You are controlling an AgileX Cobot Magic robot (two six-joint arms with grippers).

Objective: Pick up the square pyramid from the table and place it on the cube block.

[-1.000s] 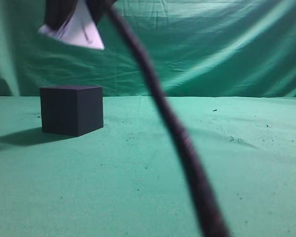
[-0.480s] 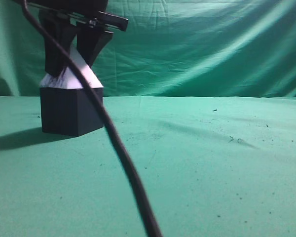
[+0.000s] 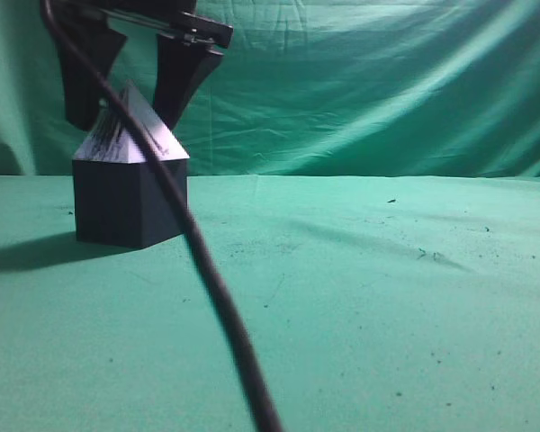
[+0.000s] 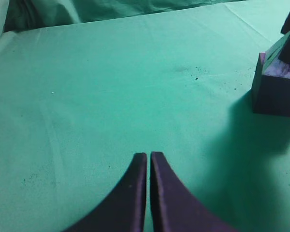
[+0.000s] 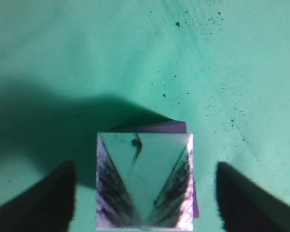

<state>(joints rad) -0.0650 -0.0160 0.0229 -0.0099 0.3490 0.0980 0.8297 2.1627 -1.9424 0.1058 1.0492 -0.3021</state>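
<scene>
The square pyramid, pale with dark scribbles, rests on top of the dark cube block at the left of the green table. My right gripper is open right above it, one finger on each side, not touching the pyramid. In the right wrist view the pyramid sits between the spread fingers of that gripper, and a strip of the cube shows behind it. My left gripper is shut and empty over bare cloth. The cube and pyramid base show at the right edge.
A black cable hangs across the front of the exterior view, from the arm down to the bottom edge. A wrinkled green backdrop stands behind the table. Dark specks dot the cloth.
The right gripper lowered the pyramid onto the cube, then opened and let it go. The fingers now stand apart and slightly higher. The cable swung left.
</scene>
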